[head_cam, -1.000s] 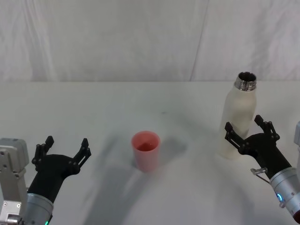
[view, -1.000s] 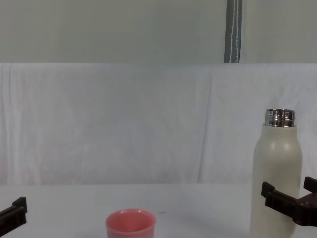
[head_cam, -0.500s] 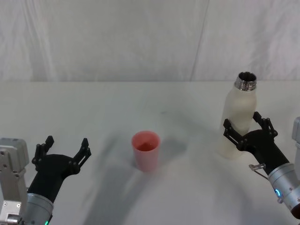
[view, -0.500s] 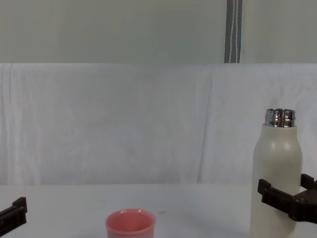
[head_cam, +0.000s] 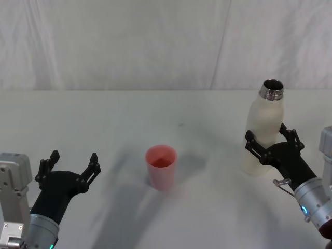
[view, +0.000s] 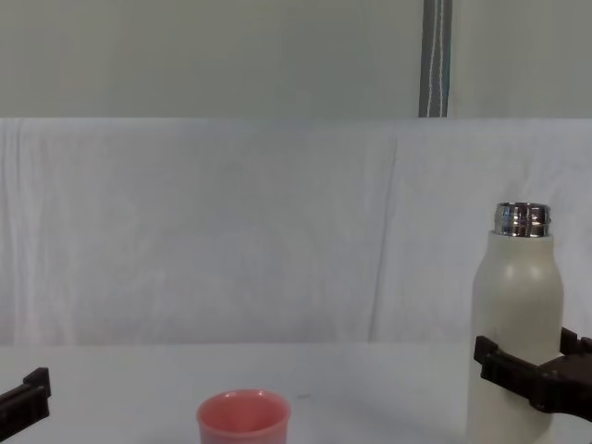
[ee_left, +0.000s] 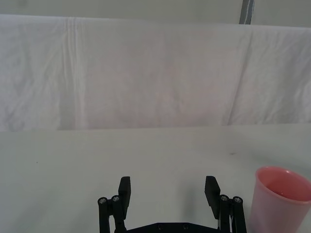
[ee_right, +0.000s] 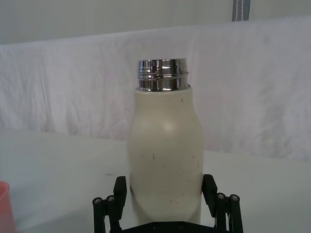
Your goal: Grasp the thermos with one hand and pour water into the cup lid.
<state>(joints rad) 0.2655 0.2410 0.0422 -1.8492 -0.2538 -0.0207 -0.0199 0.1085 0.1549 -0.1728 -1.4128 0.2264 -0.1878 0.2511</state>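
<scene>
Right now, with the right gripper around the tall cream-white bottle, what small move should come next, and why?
Probably close the right gripper on the tall cream-white thermos with the steel neck. Its jaws stand open on either side of the lower body, and the thermos stands upright on the table. The small salmon-pink cup lid waits to its left; the left gripper rests open, away from it.

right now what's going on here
The right claw sits open around the lower part of the thermos, one finger on each side, not closed on it. The thermos stands upright on the table with its cap off. The pink cup stands apart to its left, near the middle of the table. The left claw rests open at the near left, holding nothing.
</scene>
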